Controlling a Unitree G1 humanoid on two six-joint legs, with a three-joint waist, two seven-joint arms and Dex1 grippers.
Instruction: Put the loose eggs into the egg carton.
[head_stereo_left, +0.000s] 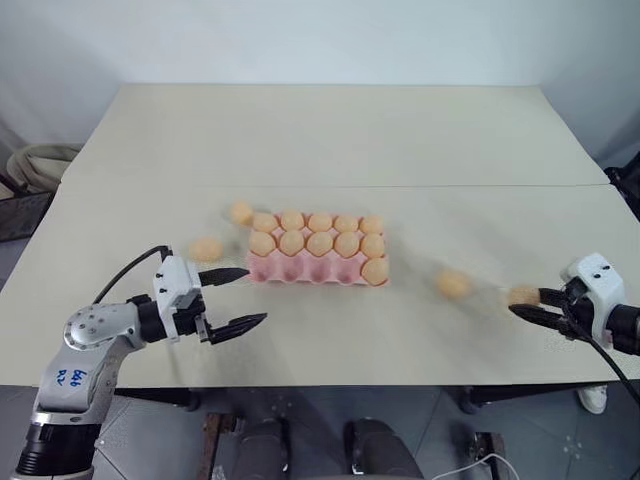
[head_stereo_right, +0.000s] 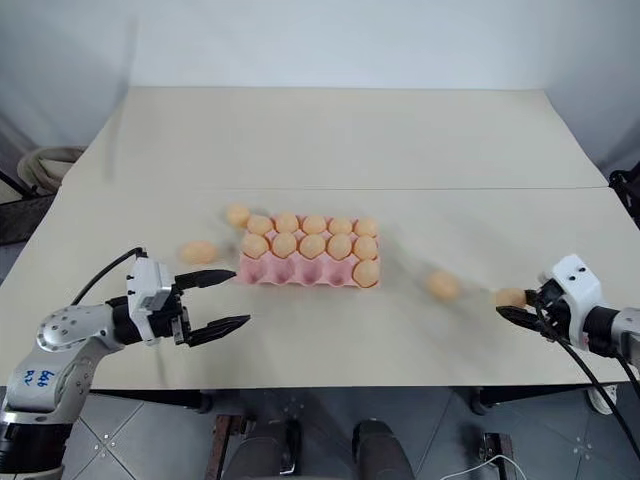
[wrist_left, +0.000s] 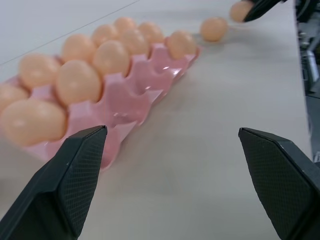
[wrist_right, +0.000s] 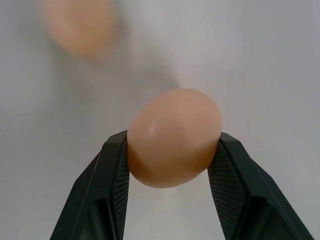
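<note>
Right wrist view: right gripper (wrist_right: 172, 150) fingers clamp a pale orange oval egg (wrist_right: 174, 137), the pink moulded egg carton (head_stereo_left: 300, 267) lying well to its left on the table (head_stereo_left: 330, 130); left gripper (head_stereo_left: 243, 297) fingers spread, empty.

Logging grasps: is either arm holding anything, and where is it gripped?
The right gripper pinches one egg across its sides. The left gripper is open, holding nothing.

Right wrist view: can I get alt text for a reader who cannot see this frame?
The right tool grips a pale orange egg between its two black fingers, over the pale table. A second egg lies blurred on the table beyond it.
</note>
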